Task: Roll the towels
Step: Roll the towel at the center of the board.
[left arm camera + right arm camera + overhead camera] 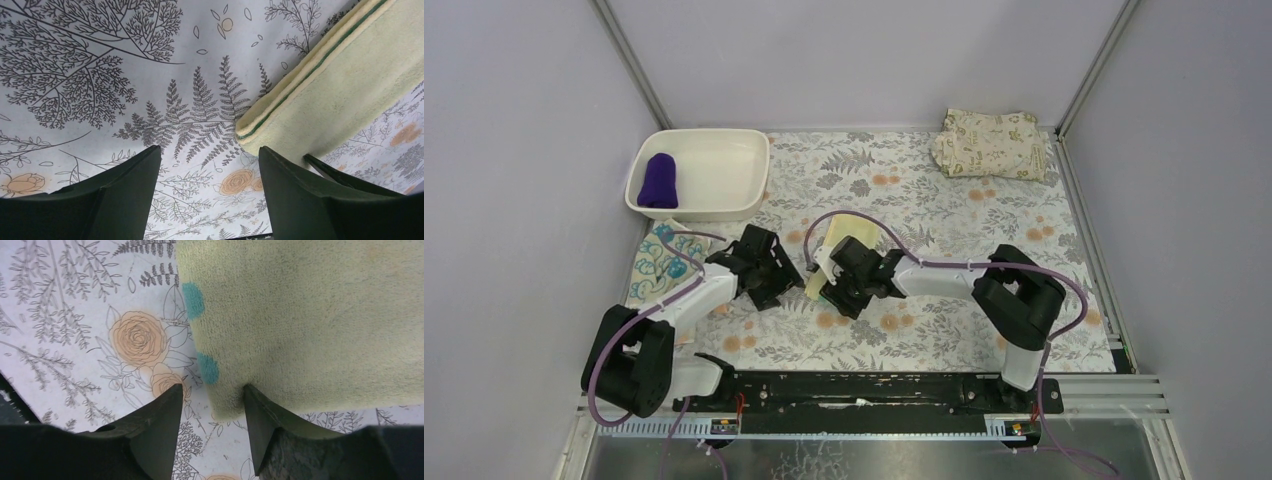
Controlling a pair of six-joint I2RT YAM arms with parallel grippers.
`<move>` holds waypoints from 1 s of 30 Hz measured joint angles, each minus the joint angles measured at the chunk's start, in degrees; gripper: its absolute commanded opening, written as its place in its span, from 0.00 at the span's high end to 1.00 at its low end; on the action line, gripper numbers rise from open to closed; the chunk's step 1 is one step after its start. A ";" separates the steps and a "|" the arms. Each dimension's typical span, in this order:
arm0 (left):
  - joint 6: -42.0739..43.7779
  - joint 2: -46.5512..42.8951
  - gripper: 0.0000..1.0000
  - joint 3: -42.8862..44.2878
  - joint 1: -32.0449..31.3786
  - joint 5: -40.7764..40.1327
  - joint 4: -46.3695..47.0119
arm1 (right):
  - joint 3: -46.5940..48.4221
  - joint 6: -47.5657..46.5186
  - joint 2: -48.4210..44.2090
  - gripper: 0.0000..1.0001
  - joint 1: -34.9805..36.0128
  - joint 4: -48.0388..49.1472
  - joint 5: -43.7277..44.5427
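Set over the pale yellow towel (842, 242), folded flat near the middle of the worktop (944, 215), just 2 o'clock of the left wrist and partly under the right one. Nothing held in the left fingers (771, 282): spread wide above bare leaf print, with the towel's layered corner just beside the 3 o'clock finger. Nothing clamped in the right fingers (844, 290) either: parted roughly halfway, with the teal-dotted corner sitting in the gap against the 3 o'clock finger. Off at 10 o'clock, a dark purple towel (659, 182) bundled in the white tub (724, 152); at 9 o'clock, beside the left arm, a teal towel (656, 262) lying flat.

Probably about to start the roll from the near edge. Easy to pinch only the top layer here, letting the fold open and the roll begin crooked. Equally easy to drag the whole cloth along the worktop instead of curling it, given so shallow a bite. Worth minding the purple cable (821, 222) looping over the towel's far end: liable to catch there.
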 measured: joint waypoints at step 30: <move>-5.90 -3.06 0.12 -2.82 0.55 3.74 -0.26 | 8.26 0.37 6.47 0.99 3.10 -4.04 3.21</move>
